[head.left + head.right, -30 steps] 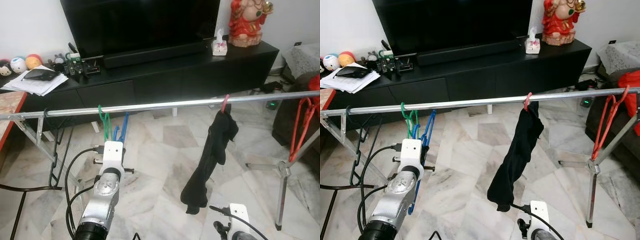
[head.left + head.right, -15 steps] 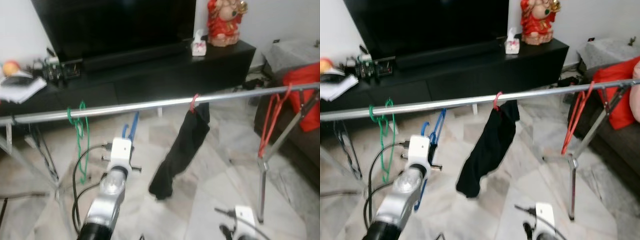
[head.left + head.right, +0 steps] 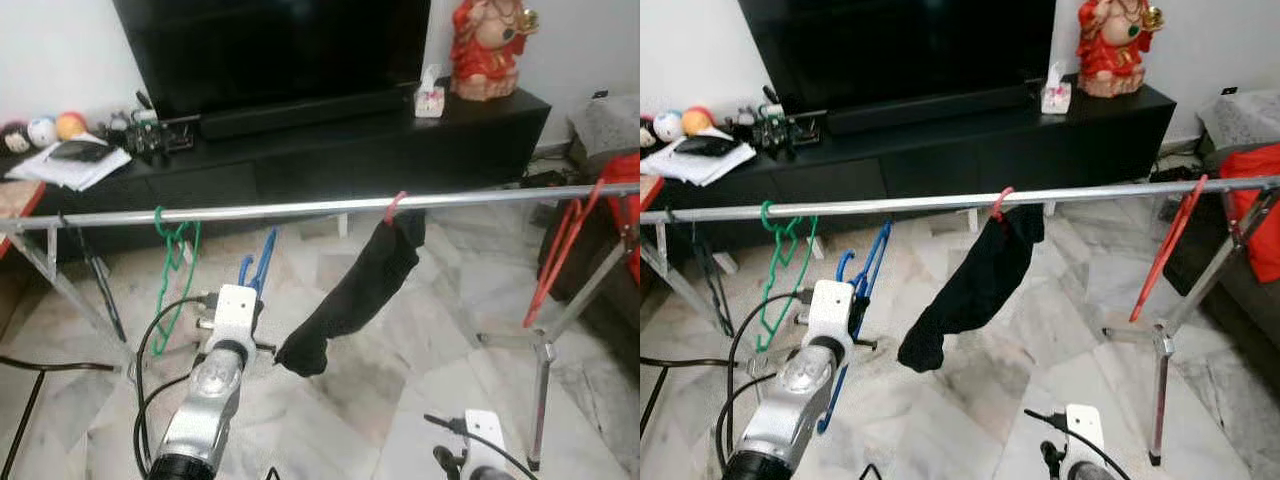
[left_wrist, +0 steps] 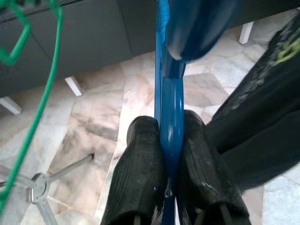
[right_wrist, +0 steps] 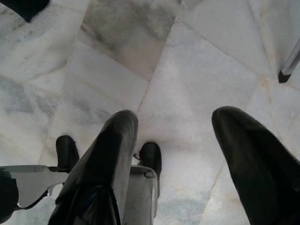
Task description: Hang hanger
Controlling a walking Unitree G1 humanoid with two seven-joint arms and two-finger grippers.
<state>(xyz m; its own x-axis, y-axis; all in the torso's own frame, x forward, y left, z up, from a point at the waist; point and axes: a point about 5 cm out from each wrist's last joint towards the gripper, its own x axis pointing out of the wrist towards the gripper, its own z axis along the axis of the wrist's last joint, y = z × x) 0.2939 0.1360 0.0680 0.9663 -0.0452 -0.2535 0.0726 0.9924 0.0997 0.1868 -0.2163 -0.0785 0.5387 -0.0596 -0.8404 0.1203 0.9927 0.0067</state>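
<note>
A blue hanger [image 4: 171, 93] is pinched between the fingers of my left gripper [image 4: 169, 125], which is shut on it. The hanger's hook [image 3: 262, 262] sits below the silver rail [image 3: 300, 210], a little right of a green hanger [image 3: 175, 262] that hangs on the rail. A black garment [image 3: 362, 285] on a pink hanger hook [image 3: 395, 207] hangs mid-rail, its lower end close to my left wrist [image 3: 233, 308]. A red hanger [image 3: 560, 250] hangs at the rail's right end. My right gripper [image 5: 173, 126] is open, low over the marble floor.
Behind the rail, a black TV cabinet [image 3: 330, 150] carries a TV, a red statue [image 3: 488, 50], a tissue box [image 3: 430, 98], papers and small balls. Rack legs [image 3: 545, 350] stand at both ends. Red cloth [image 3: 1260, 200] lies at the right. Cables trail near my left arm.
The camera has swung about. The black garment has swung left, its lower end now lifted towards my left arm. My left gripper still holds the blue hanger below the rail.
</note>
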